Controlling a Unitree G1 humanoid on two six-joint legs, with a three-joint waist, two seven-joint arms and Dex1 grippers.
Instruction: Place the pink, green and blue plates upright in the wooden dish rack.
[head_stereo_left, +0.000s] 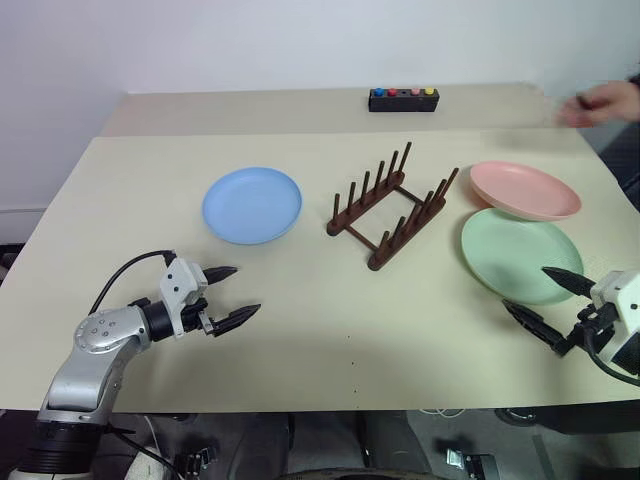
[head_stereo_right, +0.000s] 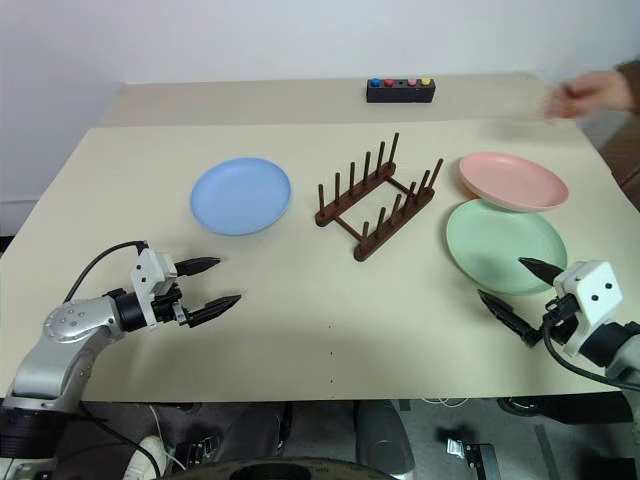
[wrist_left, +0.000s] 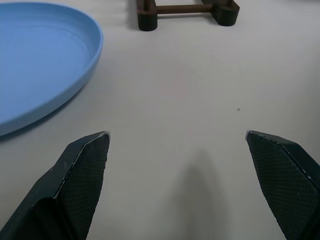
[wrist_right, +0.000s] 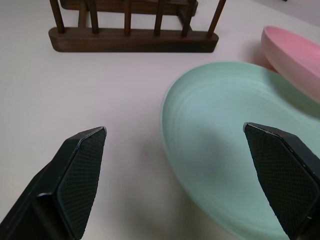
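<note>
In the middle of the table (head_stereo_left: 330, 310) the wooden dish rack (head_stereo_left: 391, 205) is standing empty, its two pegged rails running on a slant away from the robot. The blue plate (head_stereo_left: 252, 204) is lying flat to the rack's left, well apart from it, and the left gripper (head_stereo_left: 229, 295) is hovering nearer the robot than that plate, its fingers spread wide with nothing between them and pointing toward the rack. On the rack's right the green plate (head_stereo_left: 520, 254) is lying flat, and the pink plate (head_stereo_left: 525, 190) is sitting just behind it, its near rim seeming to overlap the green one, though the contact is hard to judge. The right gripper (head_stereo_left: 543, 296) is hanging at the green plate's near edge, jaws gaping and holding nothing, one fingertip over the rim and the other off to the side. At the far edge a black button box (head_stereo_left: 403, 98) is resting, and a person's hand (head_stereo_left: 598, 103) is blurring at the far right.
</note>
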